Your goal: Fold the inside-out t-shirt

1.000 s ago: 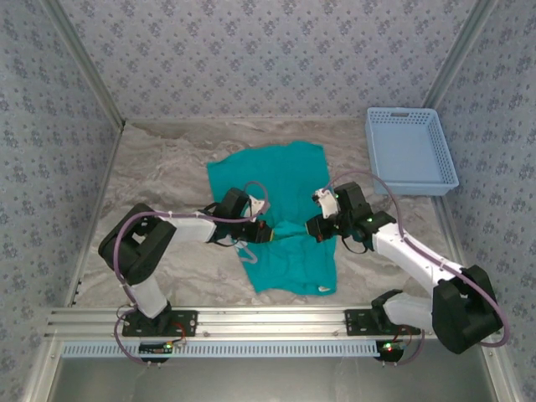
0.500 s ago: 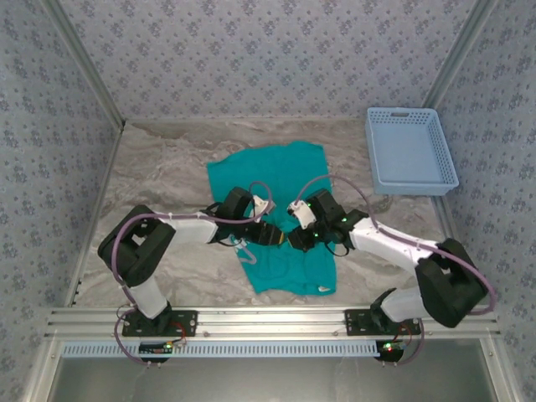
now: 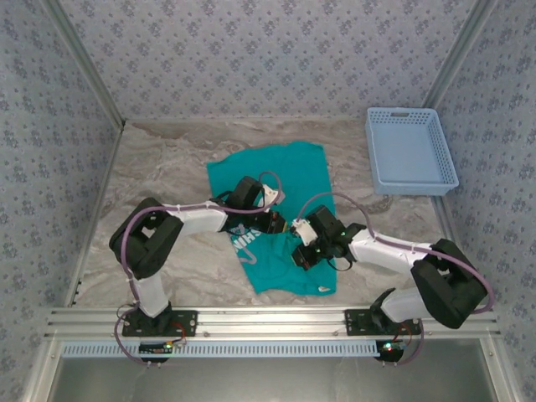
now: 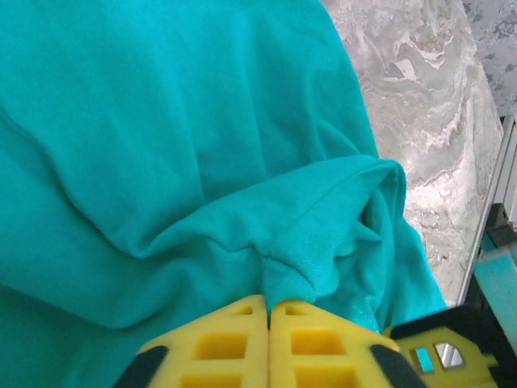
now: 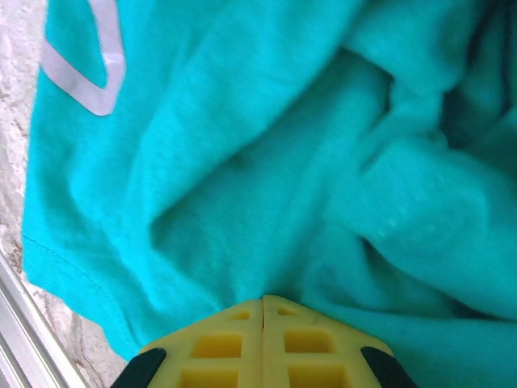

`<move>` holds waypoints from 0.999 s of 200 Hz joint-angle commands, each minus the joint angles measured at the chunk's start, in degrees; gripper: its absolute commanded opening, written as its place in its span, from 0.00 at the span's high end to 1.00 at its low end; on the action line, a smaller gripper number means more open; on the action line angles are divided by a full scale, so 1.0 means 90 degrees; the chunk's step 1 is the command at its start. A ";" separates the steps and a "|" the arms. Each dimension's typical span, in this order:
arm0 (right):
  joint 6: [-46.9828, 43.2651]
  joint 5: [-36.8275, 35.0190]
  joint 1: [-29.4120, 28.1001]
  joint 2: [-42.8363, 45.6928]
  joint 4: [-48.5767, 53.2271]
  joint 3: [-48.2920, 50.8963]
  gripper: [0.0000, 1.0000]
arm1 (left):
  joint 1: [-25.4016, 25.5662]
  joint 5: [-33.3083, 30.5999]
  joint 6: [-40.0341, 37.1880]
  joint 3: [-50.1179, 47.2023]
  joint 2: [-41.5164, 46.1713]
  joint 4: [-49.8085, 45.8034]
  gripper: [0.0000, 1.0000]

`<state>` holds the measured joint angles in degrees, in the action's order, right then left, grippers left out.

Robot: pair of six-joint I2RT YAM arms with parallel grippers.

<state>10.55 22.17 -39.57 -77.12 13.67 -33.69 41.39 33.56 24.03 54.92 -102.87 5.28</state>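
Observation:
The inside-out t-shirt (image 3: 285, 172) is teal and lies rumpled in the middle of the table, with a white print (image 3: 244, 243) showing on its near left part. My left gripper (image 3: 281, 223) sits over the shirt's middle. In the left wrist view its yellow jaws (image 4: 268, 303) are shut on a puckered fold of the shirt (image 4: 202, 145). My right gripper (image 3: 300, 253) is just beside it, nearer the front. Its jaws (image 5: 264, 301) are shut on the fabric (image 5: 266, 162), and a white printed stroke (image 5: 85, 73) shows at the upper left.
A light blue plastic basket (image 3: 410, 151) stands at the back right. The marbled table (image 3: 159, 167) is walled on three sides. A metal rail (image 3: 268, 322) with both arm bases runs along the near edge.
My right gripper has swung from the shirt's right edge in to its middle and nearer the front. My left gripper shifted slightly right. The shirt's near left part now shows a white print.

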 commanded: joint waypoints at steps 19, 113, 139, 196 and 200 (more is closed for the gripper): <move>0.0459 -0.0032 0.0442 0.0603 0.0248 -0.0156 0.75 | -0.0020 0.0100 0.0036 -0.0180 0.0230 -0.0071 1.00; 0.0664 -0.1950 -0.0069 0.0086 0.0289 -0.0976 0.55 | -0.0150 0.0576 0.0865 -0.0500 0.0323 0.0622 1.00; 0.0699 -0.2662 -0.0375 -0.0325 0.0390 -0.1266 0.56 | -0.0169 0.0583 0.1008 -0.0519 0.0230 0.0713 1.00; 0.0616 -0.3499 -0.0779 -0.0906 0.0674 -0.1787 0.97 | -0.0327 0.0589 0.1250 -0.0678 0.0197 0.0962 1.00; 0.0615 -0.3503 -0.0772 -0.0876 0.0700 -0.1793 0.98 | -0.0348 0.0587 0.1267 -0.0700 0.0207 0.0974 1.00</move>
<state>15.84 -4.75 -46.26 -84.84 16.69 -47.86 39.31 37.76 34.04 49.95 -101.36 11.40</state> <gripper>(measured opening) 0.065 0.057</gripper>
